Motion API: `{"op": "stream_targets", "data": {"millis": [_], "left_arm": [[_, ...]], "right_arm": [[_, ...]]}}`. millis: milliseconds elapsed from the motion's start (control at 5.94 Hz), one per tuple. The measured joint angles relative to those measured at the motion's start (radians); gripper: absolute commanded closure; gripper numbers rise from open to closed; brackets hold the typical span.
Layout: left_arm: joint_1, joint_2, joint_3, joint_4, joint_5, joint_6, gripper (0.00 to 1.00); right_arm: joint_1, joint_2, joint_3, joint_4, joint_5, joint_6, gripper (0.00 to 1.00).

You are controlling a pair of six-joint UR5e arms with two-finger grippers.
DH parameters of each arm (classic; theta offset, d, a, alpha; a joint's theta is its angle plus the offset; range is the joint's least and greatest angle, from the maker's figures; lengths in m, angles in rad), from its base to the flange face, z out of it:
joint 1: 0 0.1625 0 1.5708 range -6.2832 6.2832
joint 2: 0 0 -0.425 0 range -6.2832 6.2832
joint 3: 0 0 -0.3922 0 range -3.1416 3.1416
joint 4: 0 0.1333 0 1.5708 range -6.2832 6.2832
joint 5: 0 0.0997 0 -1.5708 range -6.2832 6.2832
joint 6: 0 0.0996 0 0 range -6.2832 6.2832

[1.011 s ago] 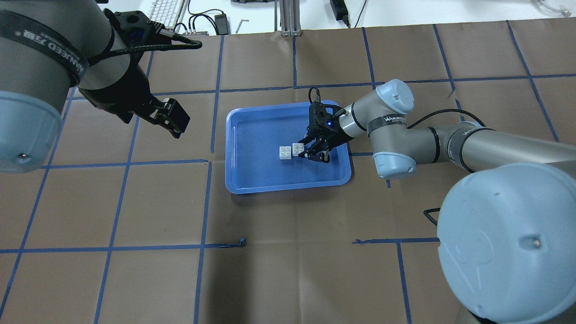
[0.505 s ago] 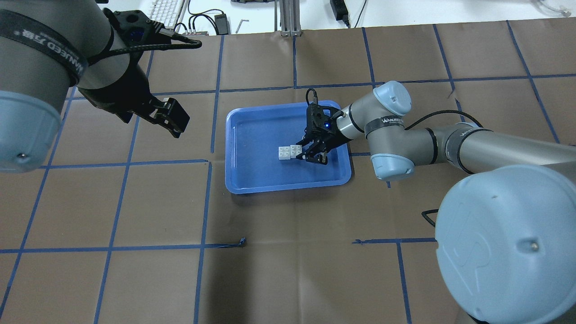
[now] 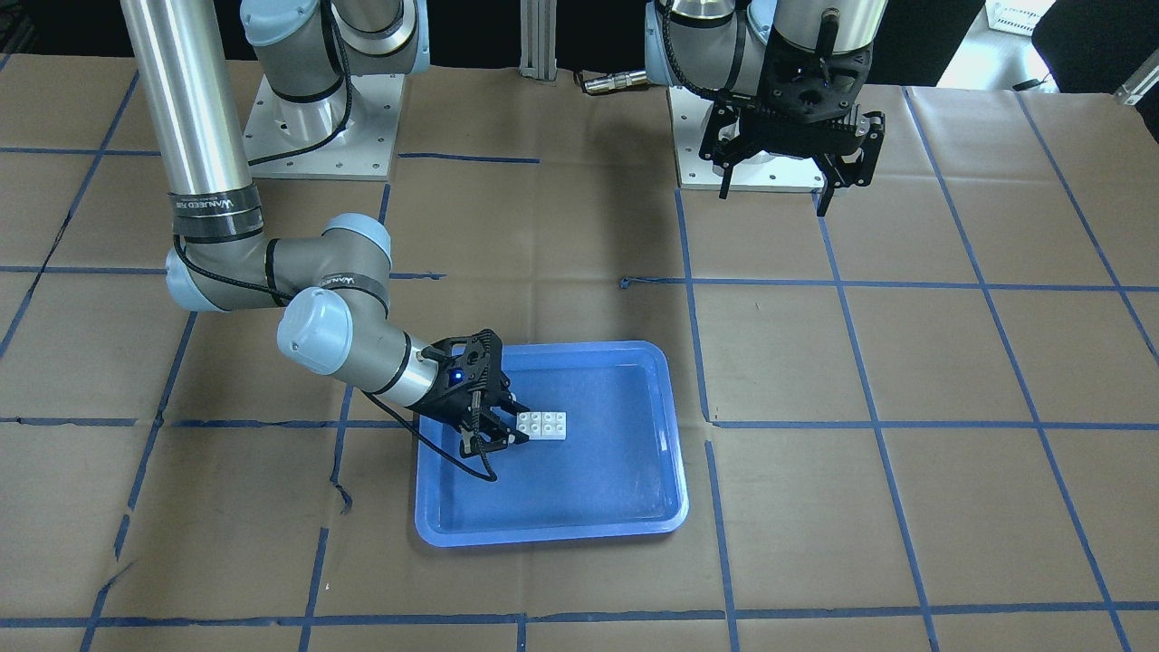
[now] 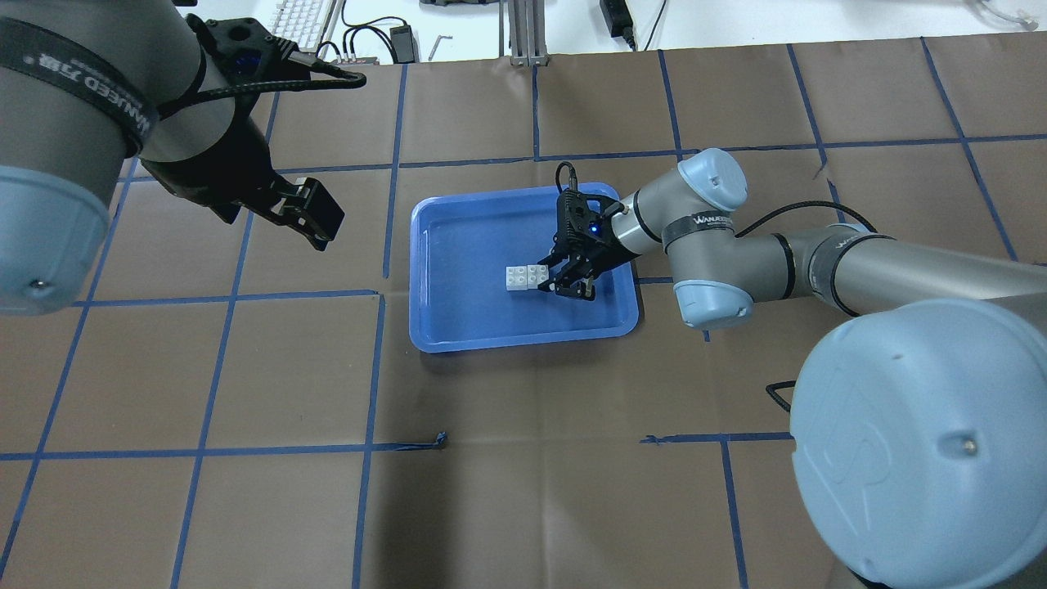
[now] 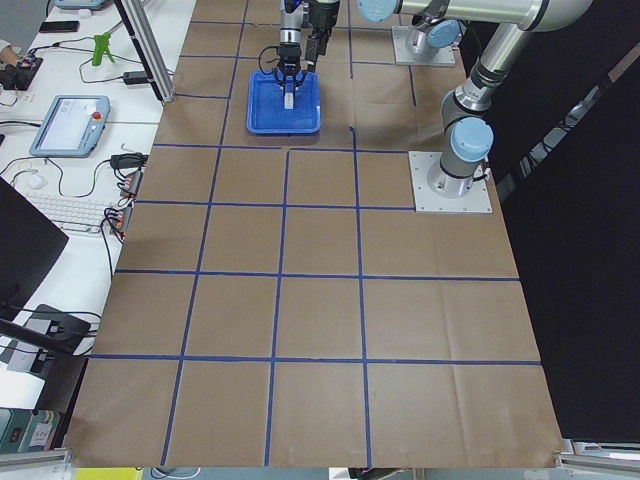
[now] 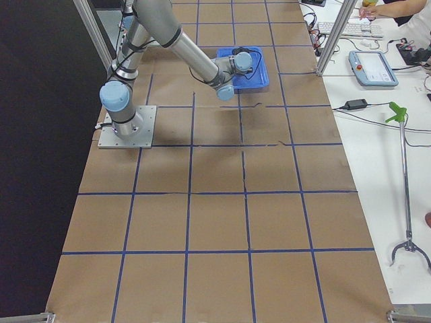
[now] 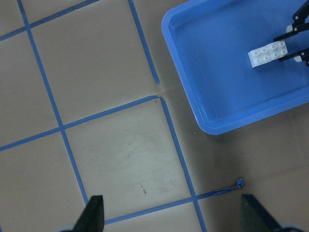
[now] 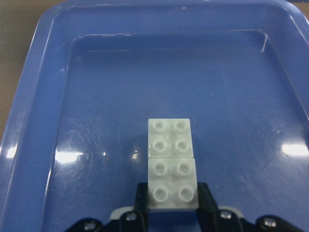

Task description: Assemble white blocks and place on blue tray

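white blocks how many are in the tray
2. Both sit touching, side by side, on the blue tray: the near block gripped by the right end effector, the far block beyond it, free. None appears hidden.

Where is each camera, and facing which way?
Front: across the table, facing the robot; left arm, right arm, tray.
Overhead: behind it, looking down; both arms.
Left side: table's end; left arm nearer.
Right side: opposite end; right arm nearer.
Left wrist: looking down; left fingers.
Right wrist: close on blocks; right fingers.
Both wrists see blocks.

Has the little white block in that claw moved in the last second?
Yes. The held block moved left over the blue tray, up against the other block.
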State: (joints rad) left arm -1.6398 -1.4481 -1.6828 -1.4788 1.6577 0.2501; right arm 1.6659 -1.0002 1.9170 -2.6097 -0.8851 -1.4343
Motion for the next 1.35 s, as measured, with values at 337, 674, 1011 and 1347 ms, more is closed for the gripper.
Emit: {"op": "stream_targets", "data": {"millis": [337,674,1011,1347], "left_arm": [[0.000,0.000,0.000,0.000,0.000,0.000,0.01],[0.000,0.000,0.000,0.000,0.000,0.000,0.01],[0.000,0.000,0.000,0.000,0.000,0.000,0.01],[0.003,0.001,-0.001,-0.002,0.001,0.000,0.01]], "right_arm": [[0.000,0.000,0.002,-0.001,0.001,0.000,0.63],[0.000,0.000,0.002,-0.002,0.002,0.000,0.49],[0.000,0.000,0.002,-0.004,0.003,0.000,0.47],[0.000,0.000,0.002,-0.006,0.004,0.000,0.47]]}}
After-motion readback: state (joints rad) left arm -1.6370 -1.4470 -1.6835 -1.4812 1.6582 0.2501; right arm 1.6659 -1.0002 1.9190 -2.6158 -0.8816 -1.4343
